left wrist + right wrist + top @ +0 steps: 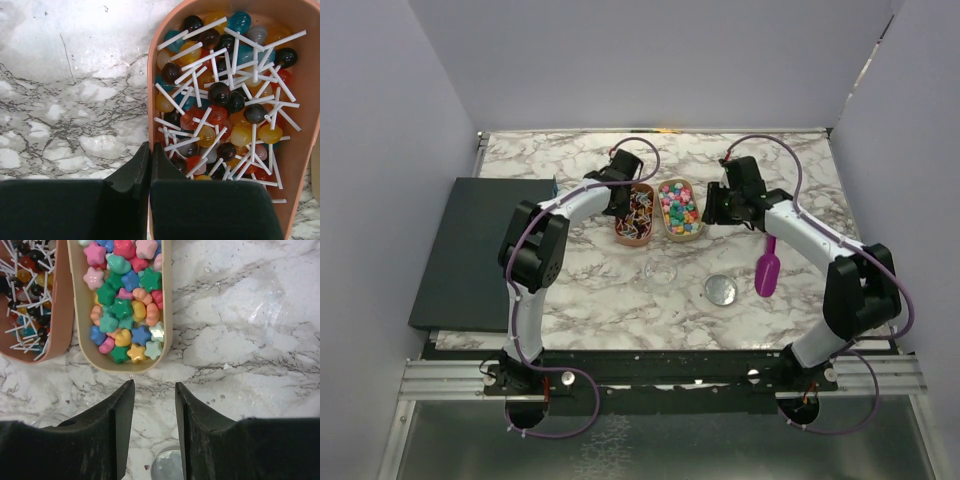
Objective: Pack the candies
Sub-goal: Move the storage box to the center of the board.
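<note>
Hard, slippery-looking candies [122, 305] at twelve o'clock of the parted right tool [154, 405] want the scoop [767, 270], held by its handle; left tool [150, 167] together

No legible text, labels, nos. or brand marks in any view. Cream oval plastic tray [168, 305] w/ bright candies [122, 310], salmon-pink tray [150, 80] w/ lollipops [220, 95]: both plain, unprinted.

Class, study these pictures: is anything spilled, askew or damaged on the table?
Nothing stands out. The candies all lie inside their beige tray, the lollipops inside the pink tray, and the purple scoop lies flat on the marble table.
</note>
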Robot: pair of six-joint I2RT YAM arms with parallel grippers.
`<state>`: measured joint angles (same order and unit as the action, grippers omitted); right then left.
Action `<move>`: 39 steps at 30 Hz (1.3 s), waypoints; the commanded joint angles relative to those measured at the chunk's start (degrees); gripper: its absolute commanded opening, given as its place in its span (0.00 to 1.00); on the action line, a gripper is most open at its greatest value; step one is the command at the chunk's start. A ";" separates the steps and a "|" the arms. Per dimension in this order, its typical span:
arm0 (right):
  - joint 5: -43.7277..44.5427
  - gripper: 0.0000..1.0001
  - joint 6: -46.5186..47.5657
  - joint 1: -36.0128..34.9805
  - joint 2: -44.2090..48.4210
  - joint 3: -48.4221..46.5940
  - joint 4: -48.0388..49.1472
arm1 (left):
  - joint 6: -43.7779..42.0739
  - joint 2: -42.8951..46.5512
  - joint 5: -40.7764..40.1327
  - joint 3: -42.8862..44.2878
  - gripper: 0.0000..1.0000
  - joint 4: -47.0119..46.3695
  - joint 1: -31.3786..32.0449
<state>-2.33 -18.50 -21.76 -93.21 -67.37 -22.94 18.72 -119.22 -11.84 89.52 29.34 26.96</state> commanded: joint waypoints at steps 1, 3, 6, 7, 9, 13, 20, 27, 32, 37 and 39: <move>0.33 0.43 -0.59 -0.30 4.55 3.06 -0.29 | 3.59 1.41 0.01 -1.37 0.00 0.96 1.31; 1.42 0.44 -0.80 -0.30 6.14 4.13 -0.99 | 4.75 1.61 -0.40 -1.53 0.00 0.64 1.55; 2.15 0.48 -1.16 -0.30 9.55 5.99 -1.17 | 6.31 1.47 -0.46 -1.76 0.02 0.47 2.15; 3.25 0.49 -1.30 -0.31 10.48 6.54 -1.23 | 6.84 1.44 -0.75 -1.94 0.05 0.38 2.41; 4.80 0.52 -1.76 -0.30 12.30 7.48 -1.70 | 7.63 1.36 -0.75 -2.37 0.07 0.09 2.82; 6.96 0.57 -2.21 -0.30 15.52 9.03 -3.17 | 8.65 1.40 -0.58 -2.77 0.13 -0.51 3.54; 12.86 0.61 -3.50 -0.30 20.43 11.05 -5.37 | 9.56 2.30 -1.70 -2.92 0.28 -0.69 5.00; 16.47 0.61 -4.03 -0.30 23.64 11.42 -6.58 | 8.92 4.80 -3.84 -3.59 0.39 -0.69 5.12; 18.55 0.61 -4.09 -0.30 24.19 11.09 -8.01 | 7.82 8.30 -5.22 -4.53 0.45 -0.65 5.12; 21.48 0.62 -4.26 -0.30 24.30 11.32 -8.33 | 6.33 12.99 -5.35 -5.71 0.48 -0.54 5.12; 22.92 0.64 -4.55 -0.23 23.86 11.19 -8.58 | 5.73 15.75 -4.47 -6.47 0.50 -0.52 5.12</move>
<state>15.75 -22.13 -21.80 -69.82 -56.69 -29.87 26.30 -109.65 -15.62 84.58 28.82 31.66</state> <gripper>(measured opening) 0.625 0.479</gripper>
